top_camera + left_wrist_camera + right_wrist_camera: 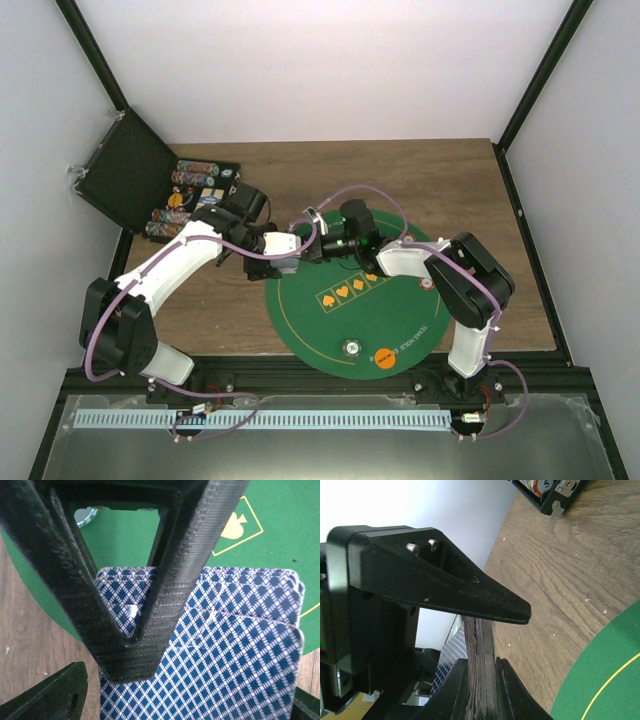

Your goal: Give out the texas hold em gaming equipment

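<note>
1. The round green mat (330, 330) lies on the wooden worktop (400, 180), at its near edge.
2. The deck of cards (225, 655) is in the air over the far-left rim of the mat. Its blue diamond-patterned backs face the left wrist camera and the cards are slightly fanned.
3. The right end effector (481, 662) is clamped on the deck. The right wrist view shows the deck edge-on with a finger pressed against each face.
4. The left end effector (187, 690) stands apart. Its two fingers sit wide at either side of the deck, and a gap shows at the left finger.
5. In the top view both end effectors meet at the far-left rim of the mat.
6. A pale token (351, 348) and an orange token (383, 356) lie side by side on the near part of the mat.
7. An open black case (125, 170) sits on the worktop to the far left of the mat. Rows of chips (195, 175) are inside.
</note>
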{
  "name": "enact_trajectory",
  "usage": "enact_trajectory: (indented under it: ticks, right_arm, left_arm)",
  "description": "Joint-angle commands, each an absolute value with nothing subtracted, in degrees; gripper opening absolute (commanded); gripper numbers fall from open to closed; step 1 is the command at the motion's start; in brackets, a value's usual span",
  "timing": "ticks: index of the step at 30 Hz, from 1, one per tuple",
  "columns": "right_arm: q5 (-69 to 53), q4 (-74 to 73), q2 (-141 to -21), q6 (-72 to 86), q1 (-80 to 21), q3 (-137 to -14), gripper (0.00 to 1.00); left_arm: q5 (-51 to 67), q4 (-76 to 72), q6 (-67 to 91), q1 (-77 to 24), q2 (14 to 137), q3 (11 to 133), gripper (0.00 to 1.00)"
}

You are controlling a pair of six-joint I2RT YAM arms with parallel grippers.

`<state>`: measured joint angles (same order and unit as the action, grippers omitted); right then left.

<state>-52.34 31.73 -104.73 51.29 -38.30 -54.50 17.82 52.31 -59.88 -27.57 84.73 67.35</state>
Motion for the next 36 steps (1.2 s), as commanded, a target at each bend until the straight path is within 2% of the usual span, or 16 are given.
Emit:
enact_trajectory:
  ticks: [1, 5, 10, 12, 14, 16, 19, 22, 29, 36]
  right_arm:
    - [-54.48, 32.23, -103.11, 50.49, -38.85, -55.46, 0.01]
    - [-54.66, 31.5, -102.63, 49.59, -38.86, -55.58, 0.01]
    - [-54.77, 28.98, -102.35, 47.55, -38.83, -56.31, 0.01]
    - [-54.29, 28.23, -101.89, 46.71, -38.85, -56.35, 0.02]
    - [-54.19, 27.79, -101.61, 46.19, -38.85, -56.49, 0.09]
    - [-54.04, 27.1, -101.65, 45.79, -38.85, -56.89, 0.23]
    - [-52.23, 23.66, -101.92, 44.43, -38.92, -57.62, 0.37]
    - [-51.42, 21.09, -102.42, 43.73, -39.1, -58.09, 0.43]
    - [-51.14, 19.72, -102.85, 43.09, -39.2, -58.78, 0.46]
    - [-48.26, 10.71, -101.85, 36.99, -38.36, -61.37, 0.51]
  left_arm:
    - [18.52, 48.87, -60.57, -26.66, 84.85, 65.76, 0.85]
    - [20.9, 48.75, -61.49, -25.33, 85.21, 65.79, 0.83]
    - [25.03, 49.57, -61.7, -25.31, 84.15, 65.87, 0.59]
    - [25.99, 49.94, -61.85, -25.31, 83.86, 65.75, 0.54]
    - [25.9, 49.92, -61.96, -25.27, 83.76, 65.47, 0.52]
    - [25.0, 49.2, -61.81, -25.31, 83.84, 65.08, 0.49]
    - [23.86, 47.47, -61.0, -25.31, 83.61, 64.81, 0.48]
    - [23.63, 45.16, -59.89, -25.32, 82.97, 64.49, 0.48]
    - [20.74, 41.23, -60.67, -25.49, 82.33, 62.93, 0.48]
    - [17.88, 40.75, -62.46, -25.49, 82.22, 61.52, 0.49]
